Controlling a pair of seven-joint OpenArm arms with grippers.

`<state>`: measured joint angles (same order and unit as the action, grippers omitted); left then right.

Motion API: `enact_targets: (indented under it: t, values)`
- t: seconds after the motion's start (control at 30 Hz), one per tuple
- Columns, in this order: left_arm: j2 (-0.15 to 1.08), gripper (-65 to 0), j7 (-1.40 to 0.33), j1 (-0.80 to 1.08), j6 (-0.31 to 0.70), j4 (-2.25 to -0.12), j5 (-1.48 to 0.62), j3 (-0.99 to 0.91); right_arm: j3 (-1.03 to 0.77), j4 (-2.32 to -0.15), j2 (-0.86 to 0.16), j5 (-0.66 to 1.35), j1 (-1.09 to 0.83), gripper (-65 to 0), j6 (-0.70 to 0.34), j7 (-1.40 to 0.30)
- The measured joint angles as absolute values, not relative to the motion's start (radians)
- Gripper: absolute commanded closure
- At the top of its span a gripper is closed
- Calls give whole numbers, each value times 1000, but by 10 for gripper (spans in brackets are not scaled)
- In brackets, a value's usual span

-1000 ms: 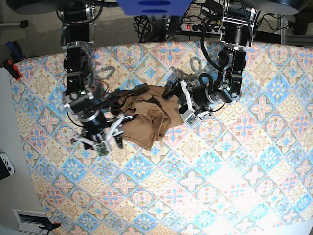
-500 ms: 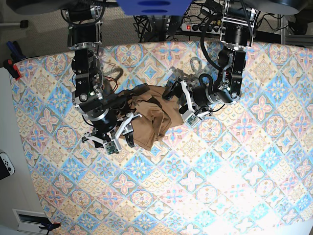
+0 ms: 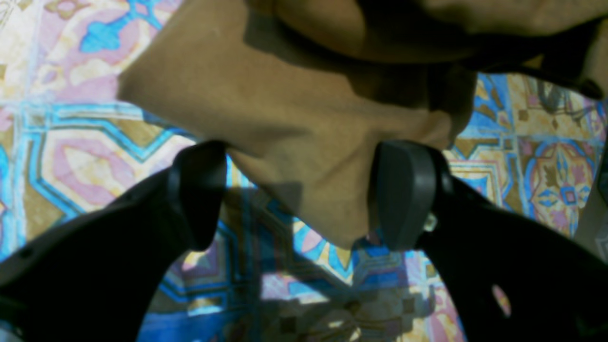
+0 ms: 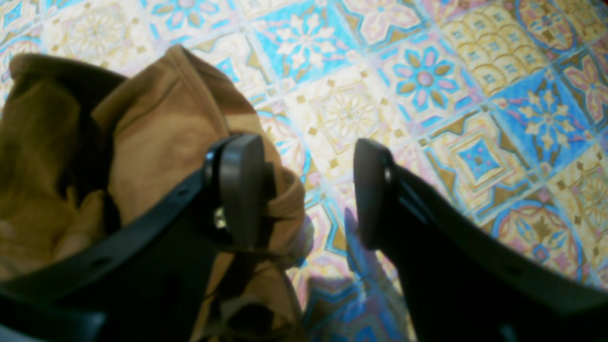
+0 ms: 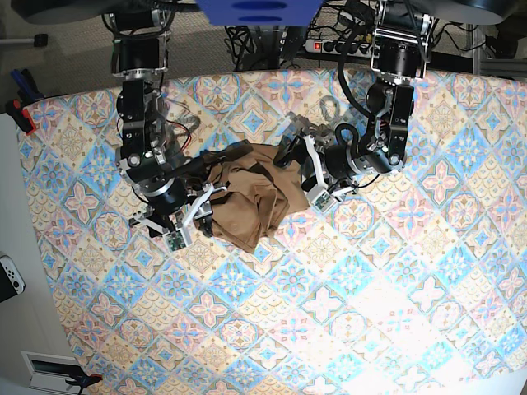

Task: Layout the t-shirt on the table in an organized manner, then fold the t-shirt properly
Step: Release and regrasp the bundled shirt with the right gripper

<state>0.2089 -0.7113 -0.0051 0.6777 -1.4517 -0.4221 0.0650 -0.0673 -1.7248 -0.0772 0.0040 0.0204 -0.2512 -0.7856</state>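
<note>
2 black arms [image 5: 387, 123] — white-trimmed wrists

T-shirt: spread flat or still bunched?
Bunched. The t-shirt sits in a crumpled heap on the table, with overlapping folds and shadowed creases, between the open left gripper and open right gripper.

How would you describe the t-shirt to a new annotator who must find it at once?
Start from the table, a wide top covered in pastel blue, pink and cream tile pattern. Near its far middle, between the two black arms, lies the t-shirt, a crumpled heap of cloth. It is the only plain tan-brown thing on that busy pattern.
</note>
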Motion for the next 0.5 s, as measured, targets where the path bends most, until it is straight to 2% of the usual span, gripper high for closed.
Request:
enact_targets:
  t: [0.5]
  values:
    - [210, -470, -711, -6, 677, -1452, -422, 65, -64, -1701, -72, 5, -17, -292, -251, -782]
